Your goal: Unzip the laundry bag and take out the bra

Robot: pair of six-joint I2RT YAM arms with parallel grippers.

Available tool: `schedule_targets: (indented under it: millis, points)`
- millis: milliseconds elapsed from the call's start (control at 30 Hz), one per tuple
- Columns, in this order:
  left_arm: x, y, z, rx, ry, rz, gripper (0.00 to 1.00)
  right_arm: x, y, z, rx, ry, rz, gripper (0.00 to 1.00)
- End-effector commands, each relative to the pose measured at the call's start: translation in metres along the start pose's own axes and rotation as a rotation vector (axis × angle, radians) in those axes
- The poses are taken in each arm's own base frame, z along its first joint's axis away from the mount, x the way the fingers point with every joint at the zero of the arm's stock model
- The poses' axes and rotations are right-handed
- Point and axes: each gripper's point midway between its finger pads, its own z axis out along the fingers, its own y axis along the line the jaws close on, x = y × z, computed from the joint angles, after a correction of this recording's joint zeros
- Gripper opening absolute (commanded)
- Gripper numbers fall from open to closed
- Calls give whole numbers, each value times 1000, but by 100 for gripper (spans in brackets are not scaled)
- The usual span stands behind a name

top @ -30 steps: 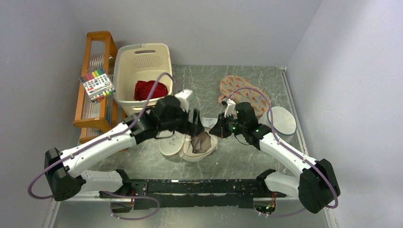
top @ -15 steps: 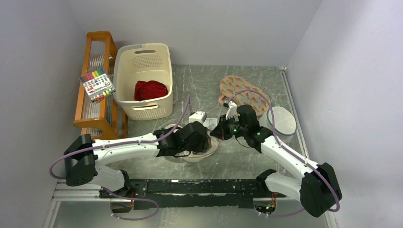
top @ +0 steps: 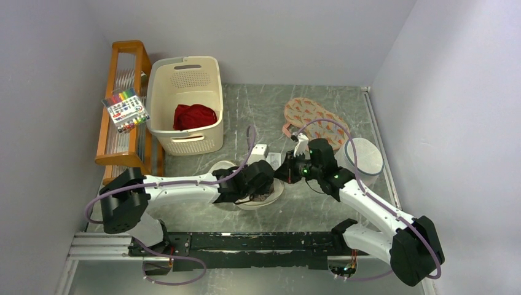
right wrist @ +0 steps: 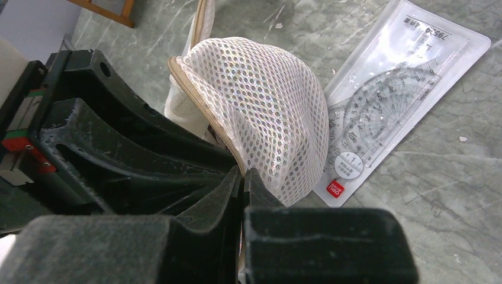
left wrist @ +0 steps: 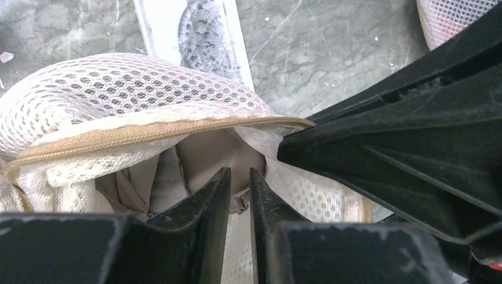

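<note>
Zip job looks done: the laundry bag (left wrist: 118, 94) lies on the table just on the arm-base side of the clear protractor pack (right wrist: 385, 89), and we see its tan zip rim parted and the mesh top lifted like a lid. The right end effector (right wrist: 243, 174) is pinched nearly closed on that rim at the edge nearest the pack, propping the mouth open. The left end effector (left wrist: 240, 177) pokes into the gap, its fingers narrowed to a slit right at the beige bra (left wrist: 201, 154). We cannot tell if any cloth is actually caught. The bra sits fully inside the bag, so we judge the removal half is left: grip it, pull it clear, set it down.
</note>
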Motion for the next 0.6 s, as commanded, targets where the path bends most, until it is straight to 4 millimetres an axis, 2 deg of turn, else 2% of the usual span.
schedule_targets:
  millis: [0,233,567]
  points:
    - [-23,-13,4,34,-99,-76,29,-6,5,-1,-14,-24,-16,0]
    - [-24,-17,11,32,-104,-68,44,-5,6,-3,-19,-26,-15,0]
    - [-20,-6,23,-44,-108,-24,47,-5,7,-3,-21,-30,-13,0]
